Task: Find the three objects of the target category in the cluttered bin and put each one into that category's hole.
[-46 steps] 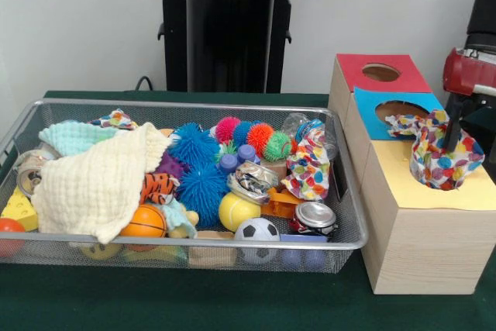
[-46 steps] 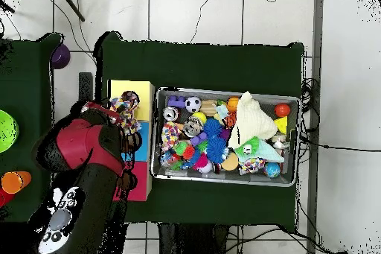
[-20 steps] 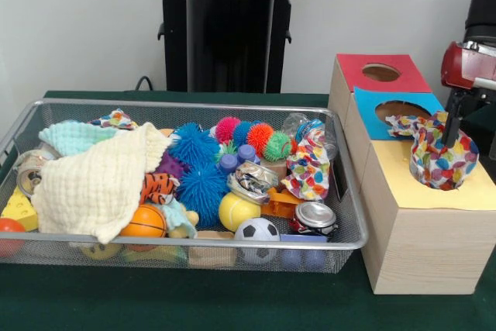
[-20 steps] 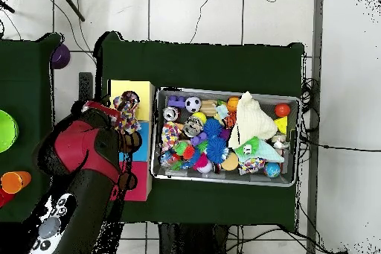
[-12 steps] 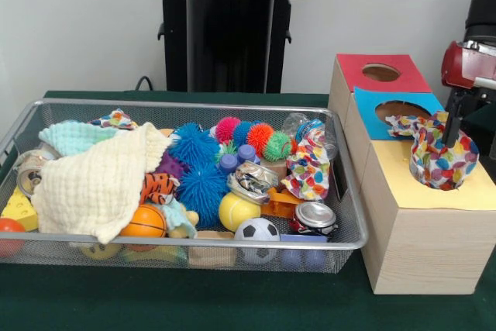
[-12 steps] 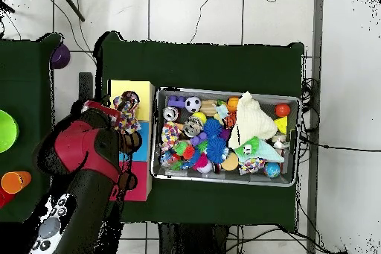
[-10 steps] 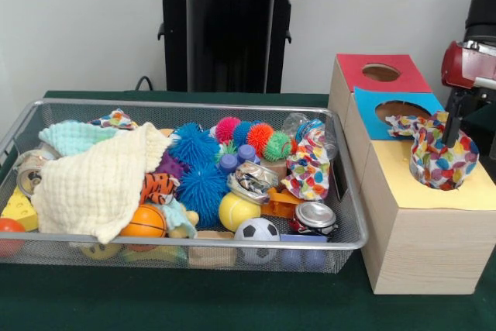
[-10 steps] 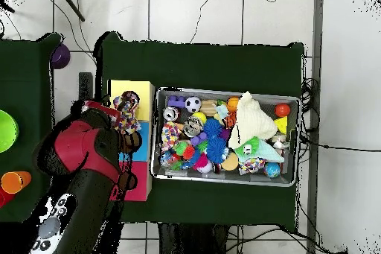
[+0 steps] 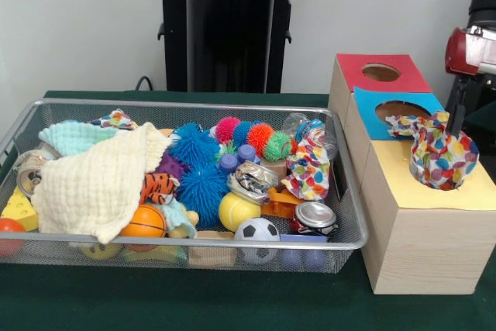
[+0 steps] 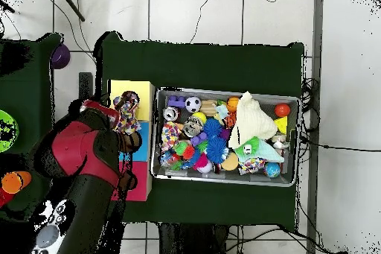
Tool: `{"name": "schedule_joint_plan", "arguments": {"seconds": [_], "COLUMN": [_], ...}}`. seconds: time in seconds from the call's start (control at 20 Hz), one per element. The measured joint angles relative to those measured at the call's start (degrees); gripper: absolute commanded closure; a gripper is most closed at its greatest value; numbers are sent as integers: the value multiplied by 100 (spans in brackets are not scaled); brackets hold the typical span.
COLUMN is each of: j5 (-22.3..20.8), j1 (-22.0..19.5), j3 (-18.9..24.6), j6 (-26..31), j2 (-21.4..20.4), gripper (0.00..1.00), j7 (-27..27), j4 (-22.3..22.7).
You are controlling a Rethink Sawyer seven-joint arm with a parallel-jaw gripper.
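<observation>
Meanwhile, a cream cloth [image 9: 97, 184] and a second polka-dot cloth [image 9: 308, 167] are still lying among the toys in the wire bin [image 9: 350, 215], awaiting their turn. To their right, a polka-dot cloth [image 9: 439, 154] is bunching half inside the yellow hole of the wooden box [image 9: 422, 249], apparently mid-delivery. The jaws of the gripper [image 9: 457, 110] above it are released.

A: Front cam: we look low across the table, close on the bin [image 9: 341, 184] and box [image 9: 418, 222].
B: Overhead: we look straight down, farther off. Both share bin [image 10: 294, 141], box [image 10: 125, 89].
</observation>
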Motion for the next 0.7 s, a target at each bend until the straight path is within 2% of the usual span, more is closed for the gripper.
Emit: {"name": "schedule_joint_plan", "arguments": {"seconds": [0.45, 0.7], "j5": [203, 487], "j1": [236, 358], "j3": [-237, -322], "j6": [0, 0], "j2": [-40, 4], "gripper": [0, 0], "j7": [0, 0], "j4": [96, 126]}}
